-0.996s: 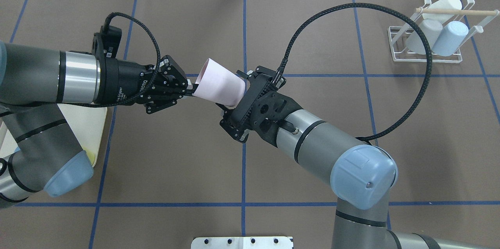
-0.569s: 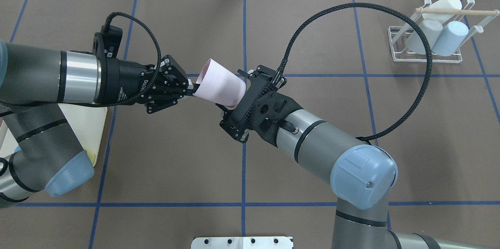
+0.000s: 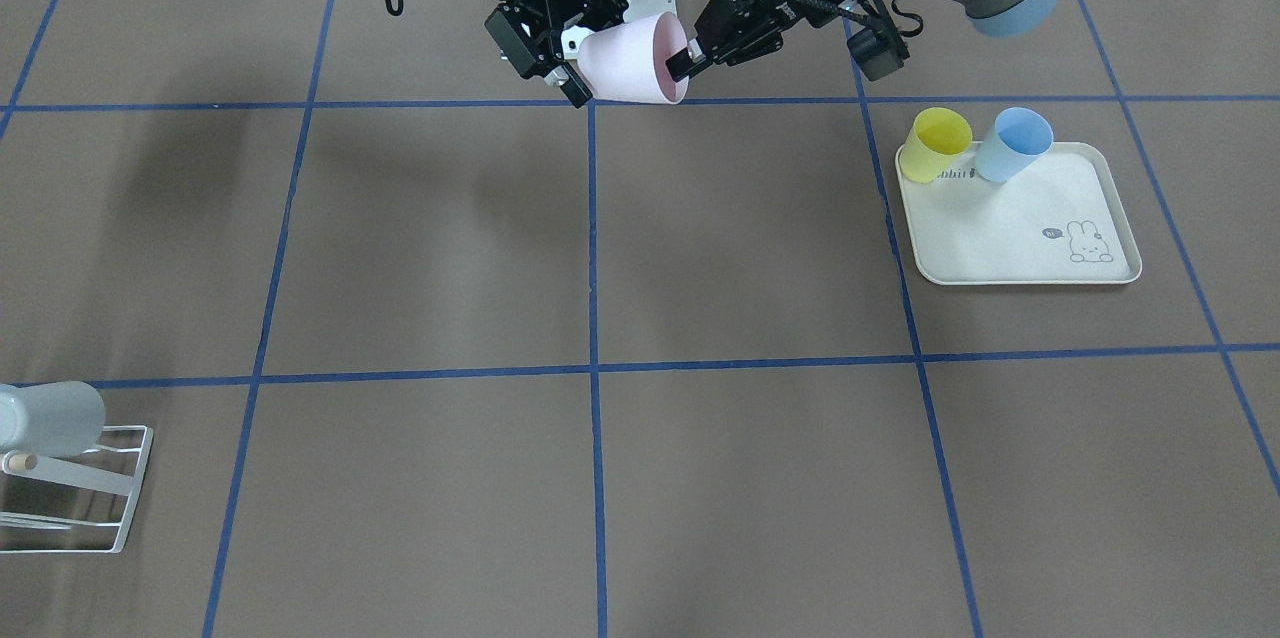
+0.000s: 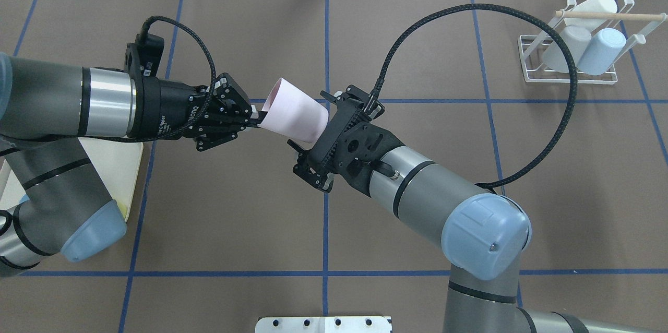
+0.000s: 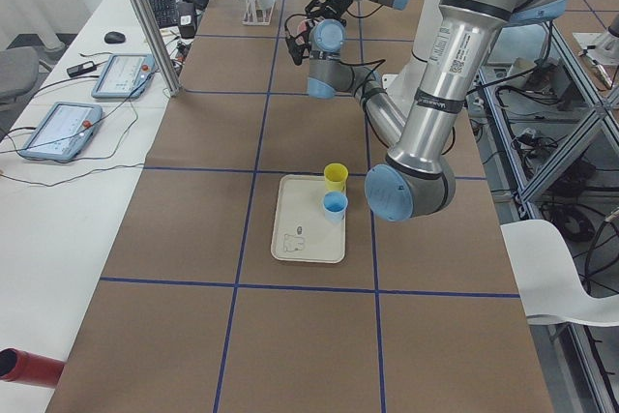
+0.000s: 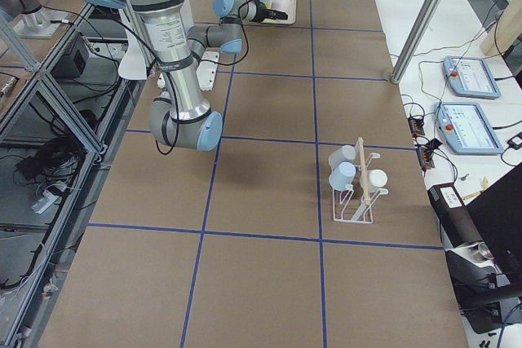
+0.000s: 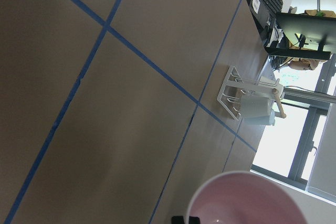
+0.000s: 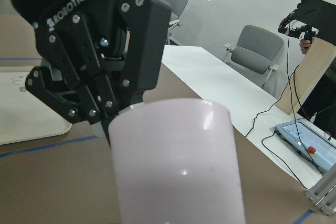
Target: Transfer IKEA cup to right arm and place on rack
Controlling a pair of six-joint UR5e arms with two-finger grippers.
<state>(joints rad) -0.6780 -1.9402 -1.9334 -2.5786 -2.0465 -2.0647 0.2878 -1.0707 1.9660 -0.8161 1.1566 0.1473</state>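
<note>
**Cup hanging between both grippers, hand-over not yet finished**

Far left of the rack (image 4: 571,81), the left gripper (image 4: 254,115) is pinching the rim of the cup (image 4: 295,114). One finger is reaching inside the mouth and the other is pressing from outside. The cup is hanging in the air, well to the left of the rack, and is touching nothing except the grippers.

Compared with one second ago, very little is changing. The left arm and the cup are staying almost in the same place. The finger links of the right gripper (image 4: 314,125) are standing a little differently around the base of the cup. I am judging this as the moment when the grip passes from one arm to the other. The left gripper is not letting go yet, so the carry to the rack is still waiting.

The cup is pale pink, plain and smooth, narrowing toward its base, with a small shine on the wall. It is lying on its side, mouth away from the rack and base toward it, and it is looking empty inside.

The fingers of the right gripper are standing on both sides of the base. I cannot tell if they are already pressing it.

The rack is already carrying three pale cups (image 4: 600,51).
</note>
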